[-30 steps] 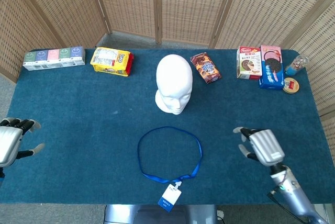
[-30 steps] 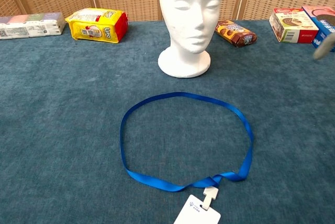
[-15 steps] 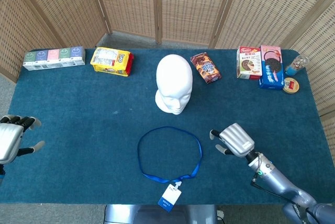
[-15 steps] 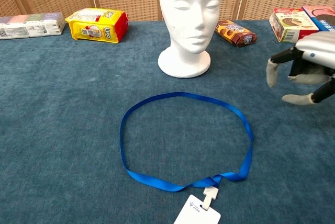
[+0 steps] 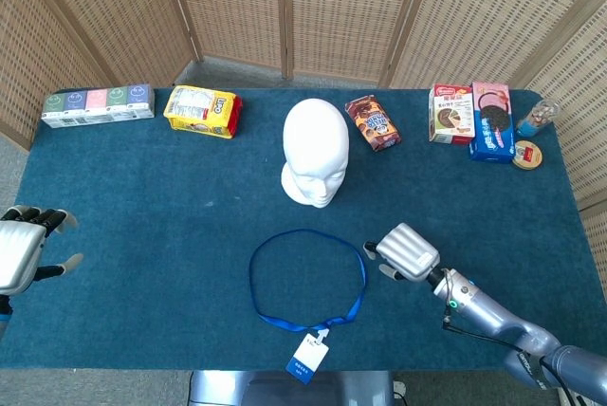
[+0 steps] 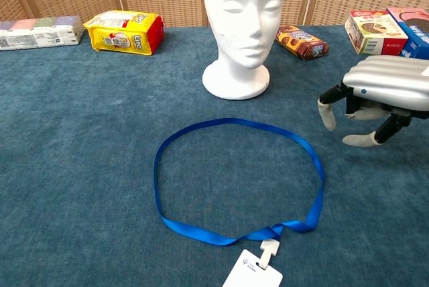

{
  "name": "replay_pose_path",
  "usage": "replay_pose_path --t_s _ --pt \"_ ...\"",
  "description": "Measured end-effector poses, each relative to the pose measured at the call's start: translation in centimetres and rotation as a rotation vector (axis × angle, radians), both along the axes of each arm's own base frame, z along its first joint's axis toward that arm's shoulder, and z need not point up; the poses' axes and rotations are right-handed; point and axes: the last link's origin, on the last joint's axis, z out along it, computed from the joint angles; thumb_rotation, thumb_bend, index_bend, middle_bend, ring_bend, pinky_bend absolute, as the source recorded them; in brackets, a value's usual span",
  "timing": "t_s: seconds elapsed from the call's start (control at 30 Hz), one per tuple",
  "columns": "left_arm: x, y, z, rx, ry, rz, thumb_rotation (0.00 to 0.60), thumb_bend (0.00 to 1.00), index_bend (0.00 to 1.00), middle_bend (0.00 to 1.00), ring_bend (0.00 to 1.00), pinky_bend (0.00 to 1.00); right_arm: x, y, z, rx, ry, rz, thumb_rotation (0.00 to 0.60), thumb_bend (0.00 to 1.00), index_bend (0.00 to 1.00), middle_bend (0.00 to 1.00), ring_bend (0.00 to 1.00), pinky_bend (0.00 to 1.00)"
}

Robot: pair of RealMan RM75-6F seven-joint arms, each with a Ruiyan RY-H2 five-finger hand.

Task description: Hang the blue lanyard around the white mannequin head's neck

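Note:
The blue lanyard (image 5: 306,278) (image 6: 234,180) lies in an open loop flat on the blue table cloth, its white badge (image 5: 307,359) (image 6: 253,276) at the near edge. The white mannequin head (image 5: 316,152) (image 6: 242,25) stands upright just behind the loop. My right hand (image 5: 406,251) (image 6: 379,96) hovers palm down beside the loop's right side, fingers apart and bent downward, holding nothing. My left hand (image 5: 21,247) stays at the table's far left edge, fingers spread and empty; the chest view does not show it.
Along the back stand a pack of tissue boxes (image 5: 98,104), a yellow snack bag (image 5: 201,111) (image 6: 125,31), a brown cookie pack (image 5: 373,122) (image 6: 302,41), two snack boxes (image 5: 471,117) (image 6: 375,29) and a small jar (image 5: 536,119). Wicker screens close off the back.
My right hand has travelled left across the table from the right side to the lanyard's right edge. The left hand, lanyard and mannequin head have stayed put.

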Motion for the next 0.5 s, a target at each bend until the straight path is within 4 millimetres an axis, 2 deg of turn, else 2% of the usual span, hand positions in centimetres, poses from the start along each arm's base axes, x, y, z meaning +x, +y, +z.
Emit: replay_pose_path --t_s 0.5 --pt "-0.4 0.0 -0.2 -0.006 -0.004 0.018 0.518 0.10 0.43 0.51 0.45 0.34 1.2 -0.8 -2.6 0.036 0.177 0.130 0.600 0.33 0.51 1.00 1.00 1.00"
